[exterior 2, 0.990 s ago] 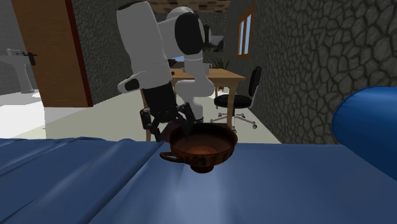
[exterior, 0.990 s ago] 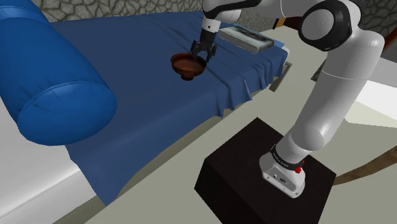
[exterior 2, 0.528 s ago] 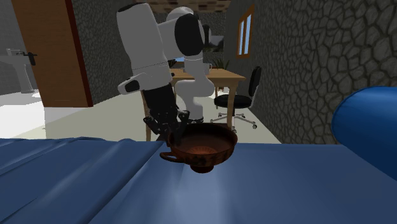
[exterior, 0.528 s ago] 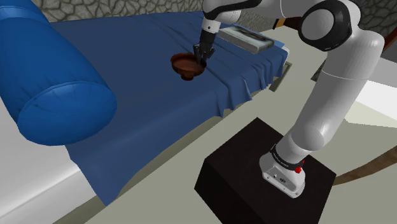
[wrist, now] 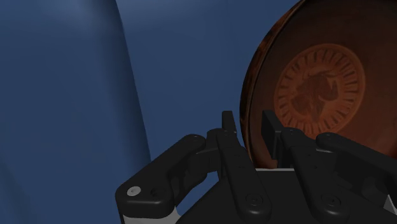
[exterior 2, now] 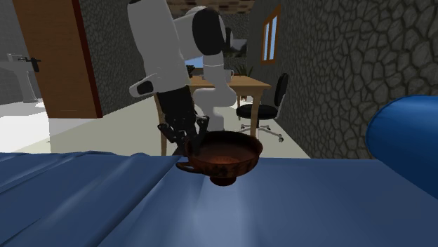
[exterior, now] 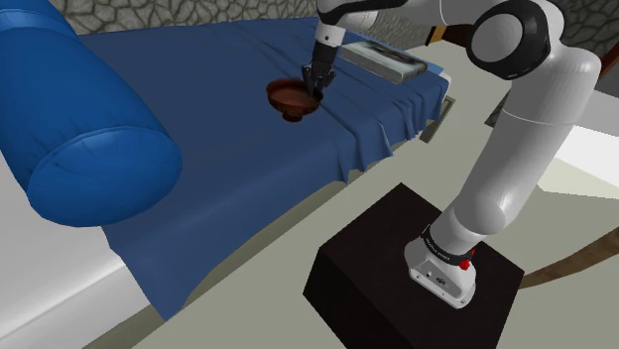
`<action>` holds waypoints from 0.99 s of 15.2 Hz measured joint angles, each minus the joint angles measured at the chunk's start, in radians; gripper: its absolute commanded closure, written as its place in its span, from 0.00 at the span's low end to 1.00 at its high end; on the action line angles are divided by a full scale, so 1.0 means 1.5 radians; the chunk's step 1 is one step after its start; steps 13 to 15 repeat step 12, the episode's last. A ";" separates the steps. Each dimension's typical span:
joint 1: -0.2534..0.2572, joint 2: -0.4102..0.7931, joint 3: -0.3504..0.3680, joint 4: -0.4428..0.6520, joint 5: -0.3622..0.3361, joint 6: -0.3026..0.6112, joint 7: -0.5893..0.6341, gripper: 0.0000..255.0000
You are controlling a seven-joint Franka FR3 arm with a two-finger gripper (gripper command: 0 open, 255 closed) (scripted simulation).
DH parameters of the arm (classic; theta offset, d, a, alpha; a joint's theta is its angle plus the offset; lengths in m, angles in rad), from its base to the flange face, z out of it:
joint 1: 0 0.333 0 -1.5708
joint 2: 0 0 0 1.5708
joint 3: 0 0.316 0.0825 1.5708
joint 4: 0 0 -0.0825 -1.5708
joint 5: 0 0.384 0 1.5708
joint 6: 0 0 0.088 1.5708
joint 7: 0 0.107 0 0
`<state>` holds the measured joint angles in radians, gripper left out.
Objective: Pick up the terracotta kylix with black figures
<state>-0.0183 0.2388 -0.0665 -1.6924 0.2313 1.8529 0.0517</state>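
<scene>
Gripper (wrist: 249,122) is clamped on the rim of the brown cup (wrist: 318,83). One finger (wrist: 228,137) is outside the wall, the other inside the bowl, with the rim pinched between them. The cup sits upright over the blue sheet (exterior: 218,139), at 11 o'clock from the stand (exterior: 392,273) and 2 o'clock from the blue bolster (exterior: 84,134). The grip is at the cup's 2 o'clock edge in the shoulder view. A round dark-figure medallion shows inside the bowl. Can't tell if the foot touches the sheet.

The wrist view's edge cuts off the kylix (wrist: 318,83), whose rim the gripper (wrist: 249,125) partly hides.
</scene>
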 measured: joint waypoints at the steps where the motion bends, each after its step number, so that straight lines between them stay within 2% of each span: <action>1: 0.001 -0.002 0.000 0.005 -0.001 -0.007 0.002 1.00; 11: -0.003 -0.014 -0.002 0.078 -0.005 -0.091 0.016 1.00; 15: -0.003 -0.014 -0.002 0.084 -0.006 -0.096 0.019 1.00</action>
